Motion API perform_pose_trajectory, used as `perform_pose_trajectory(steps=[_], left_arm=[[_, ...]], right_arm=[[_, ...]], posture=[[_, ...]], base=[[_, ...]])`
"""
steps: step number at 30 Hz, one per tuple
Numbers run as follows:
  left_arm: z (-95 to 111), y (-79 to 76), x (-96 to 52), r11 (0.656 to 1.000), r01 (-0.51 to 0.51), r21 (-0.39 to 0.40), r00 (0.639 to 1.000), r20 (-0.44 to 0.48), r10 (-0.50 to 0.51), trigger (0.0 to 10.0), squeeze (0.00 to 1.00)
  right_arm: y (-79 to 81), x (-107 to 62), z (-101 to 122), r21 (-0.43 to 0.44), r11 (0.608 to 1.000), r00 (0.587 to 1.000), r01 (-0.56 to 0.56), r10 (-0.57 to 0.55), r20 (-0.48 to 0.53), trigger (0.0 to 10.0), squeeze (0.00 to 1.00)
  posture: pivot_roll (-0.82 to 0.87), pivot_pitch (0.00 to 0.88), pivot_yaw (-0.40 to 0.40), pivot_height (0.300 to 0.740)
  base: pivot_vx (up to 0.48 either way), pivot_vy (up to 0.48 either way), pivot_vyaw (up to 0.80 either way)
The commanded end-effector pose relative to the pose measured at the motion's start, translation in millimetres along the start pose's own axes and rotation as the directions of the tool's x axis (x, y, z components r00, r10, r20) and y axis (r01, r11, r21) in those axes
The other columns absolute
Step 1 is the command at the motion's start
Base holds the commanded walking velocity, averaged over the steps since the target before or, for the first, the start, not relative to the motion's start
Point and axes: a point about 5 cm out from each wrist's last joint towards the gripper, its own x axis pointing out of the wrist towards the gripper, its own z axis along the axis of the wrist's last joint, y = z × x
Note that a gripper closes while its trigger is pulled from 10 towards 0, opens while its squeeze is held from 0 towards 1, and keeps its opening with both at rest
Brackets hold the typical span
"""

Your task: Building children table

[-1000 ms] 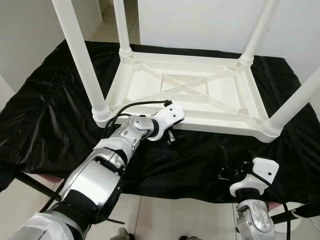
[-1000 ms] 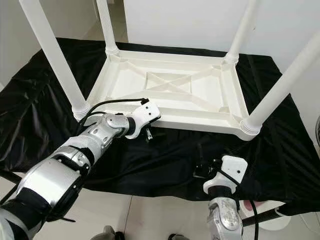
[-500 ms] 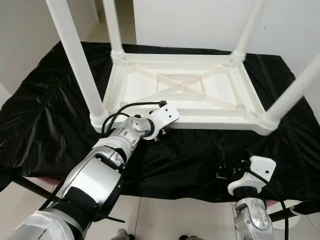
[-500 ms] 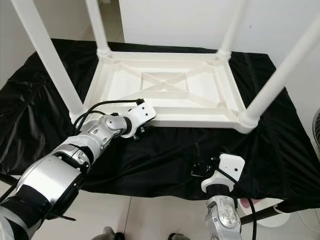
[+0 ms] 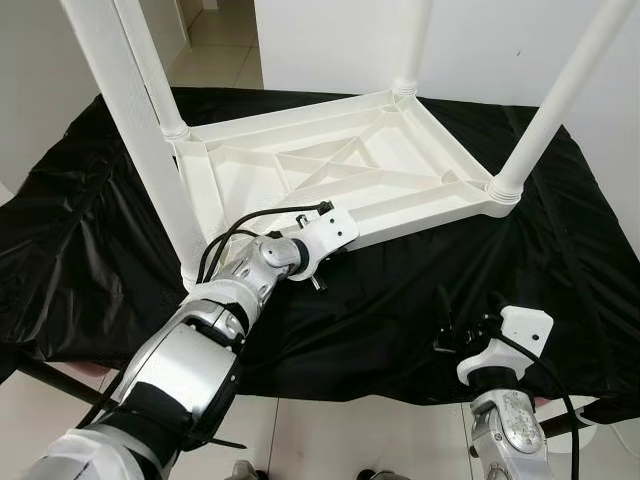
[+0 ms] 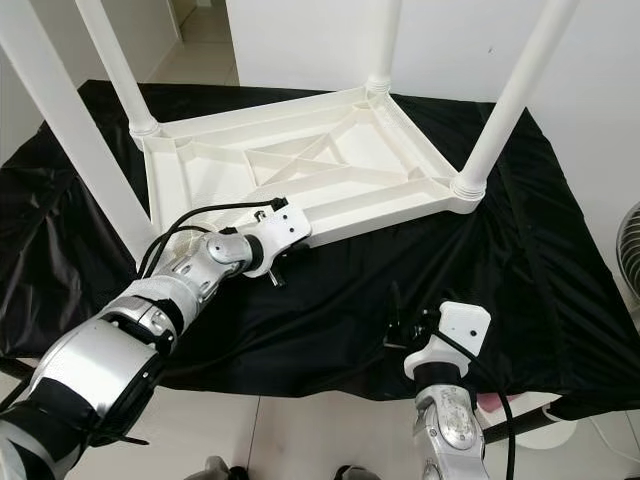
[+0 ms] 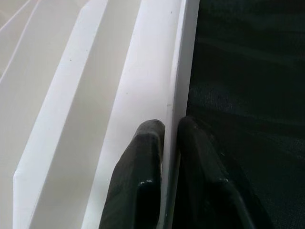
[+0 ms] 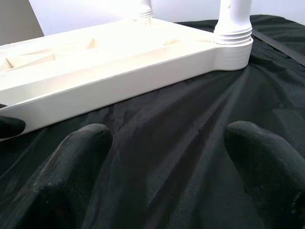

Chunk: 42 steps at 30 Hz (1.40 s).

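The white plastic children's table [image 5: 300, 180] lies upside down on a black cloth [image 5: 420, 290], its several legs pointing up. It sits skewed, with one corner leg [image 5: 130, 120] near my left arm. My left gripper [image 5: 318, 280] is at the table's near rim [image 7: 157, 76] and is shut on it, one finger inside the rim and one outside [image 7: 166, 128]. Low at the cloth's front right, my right gripper [image 5: 468, 318] stands open, apart from the table. Between its fingers [image 8: 90, 140] is only bare cloth, and the table's near edge lies a short way ahead.
The cloth covers a low surface whose front edge [image 5: 330, 385] drops to a tiled floor. A white wall [image 5: 480, 40] stands behind, with a passage at the far left. Open cloth lies to the right of the table.
The table has turned on the cloth: its right end swung away and its left corner leg came nearer. My left gripper stays shut on the rim. The right gripper has barely moved.
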Motion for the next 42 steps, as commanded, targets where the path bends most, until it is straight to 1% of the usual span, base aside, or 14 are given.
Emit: perform_pose_trajectory(steps=[1, 12, 14, 16, 19, 21, 23, 25, 32, 37, 38, 39, 40, 42], left_arm=[[-34.8, -4.8, -7.4, 0.988, -0.072, -0.14, 0.994, -0.086, 0.06, 0.0, 0.0], [-48.5, -17.7, -17.5, 0.988, -0.031, -0.152, 0.999, -0.027, 0.028, 0.0, 0.0], [-57.5, -26.6, -27.1, 0.991, 0.035, -0.13, 0.999, -0.008, -0.037, 0.0, 0.0], [-57.5, -26.6, -27.1, 0.991, 0.035, -0.13, 0.999, -0.008, -0.037, 0.0, 0.0], [-66.5, -35.2, -42.2, 0.986, 0.141, -0.086, 0.99, 0.014, -0.14, 0.0, 0.0], [-66.5, -35.2, -42.2, 0.986, 0.141, -0.086, 0.99, 0.014, -0.14, 0.0, 0.0], [-71.3, -37.3, -53.6, 0.979, 0.197, -0.058, 0.98, 0.021, -0.196, 0.0, 0.0], [-71.3, -37.3, -53.6, 0.979, 0.197, -0.058, 0.98, 0.021, -0.196, 0.0, 0.0], [-89.8, -33.9, -82.0, 0.969, 0.248, -0.016, 0.968, -0.036, -0.248, 0.0, 0.0], [-87.8, -33.0, -91.6, 0.97, 0.243, -0.008, 0.969, -0.04, -0.243, 0.0, 0.0], [-84.2, -32.2, -90.8, 0.974, 0.226, -0.001, 0.974, -0.031, -0.226, 5.7, 0.0], [-84.2, -32.2, -90.8, 0.974, 0.226, -0.001, 0.974, -0.031, -0.226, 5.7, 0.0], [-77.0, -31.9, -89.1, 0.978, 0.209, -0.006, 0.978, -0.006, -0.21, 10.0, 0.0], [-65.5, -30.8, -87.0, 0.983, 0.181, -0.007, 0.983, 0.046, -0.18, 10.0, 0.0]], right_arm=[[-1.1, -1.1, -5.0, -0.004, 1.0, 1.0, -0.001, 0.001, -0.029, 10.0, 0.0], [1.0, 5.8, -5.1, -0.005, 1.0, 0.999, -0.027, 0.026, -0.027, 10.0, 0.0], [2.6, 11.1, -4.5, -0.004, 0.999, 0.999, -0.04, 0.04, -0.022, 10.0, 0.0], [2.6, 11.1, -4.5, -0.004, 0.999, 0.999, -0.04, 0.04, -0.022, 10.0, 0.0], [2.6, 15.2, -3.9, -0.007, 0.999, 0.998, -0.052, 0.052, -0.018, 10.0, 0.0], [2.6, 15.2, -3.9, -0.007, 0.999, 0.998, -0.052, 0.052, -0.018, 10.0, 0.0], [2.1, 16.0, -3.8, -0.01, 0.998, 0.998, -0.058, 0.058, -0.018, 10.0, 0.0], [2.1, 16.0, -3.8, -0.01, 0.998, 0.998, -0.058, 0.058, -0.018, 10.0, 0.0], [-0.8, 19.8, -2.8, -0.02, 0.998, 0.998, -0.065, 0.065, -0.013, 10.0, 0.0], [-1.0, 21.8, -2.3, -0.022, 0.997, 0.997, -0.072, 0.072, -0.008, 10.0, 0.0], [-0.4, 23.1, -2.7, -0.02, 0.997, 0.997, -0.075, 0.075, -0.007, 10.0, 0.0], [-0.4, 23.1, -2.7, -0.02, 0.997, 0.997, -0.075, 0.075, -0.007, 10.0, 0.0], [1.5, 25.1, -2.8, -0.016, 0.996, 0.996, -0.084, 0.084, -0.004, 10.0, 0.0], [3.9, 27.4, -2.7, -0.012, 0.995, 0.995, -0.096, 0.096, -0.001, 10.0, 0.0]], posture=[[0.0, 0.122, 0.041, 0.74], [0.04, 0.119, 0.016, 0.74], [0.04, 0.118, 0.013, 0.74], [0.04, 0.118, 0.013, 0.74], [0.05, 0.118, 0.008, 0.74], [0.05, 0.118, 0.008, 0.74], [0.05, 0.119, 0.007, 0.74], [0.05, 0.119, 0.007, 0.74], [0.05, 0.111, -0.003, 0.74], [0.07, 0.107, -0.007, 0.74], [0.07, 0.106, -0.007, 0.74], [0.07, 0.106, -0.007, 0.74], [0.07, 0.103, -0.009, 0.74], [0.08, 0.1, -0.013, 0.74]], base=[[0.0, 0.0, 0.0], [0.0, 0.0, 0.0], [0.0, 0.0, 0.0], [0.0, 0.0, 0.0], [0.0, 0.0, 0.0], [0.0, 0.0, 0.0], [0.0, 0.0, 0.0], [0.0, 0.0, 0.0], [0.0, 0.0, 0.0], [0.0, 0.0, 0.0], [0.0, 0.0, 0.0], [0.0, 0.0, 0.0], [0.0, 0.0, 0.0], [0.0, 0.0, 0.0]])
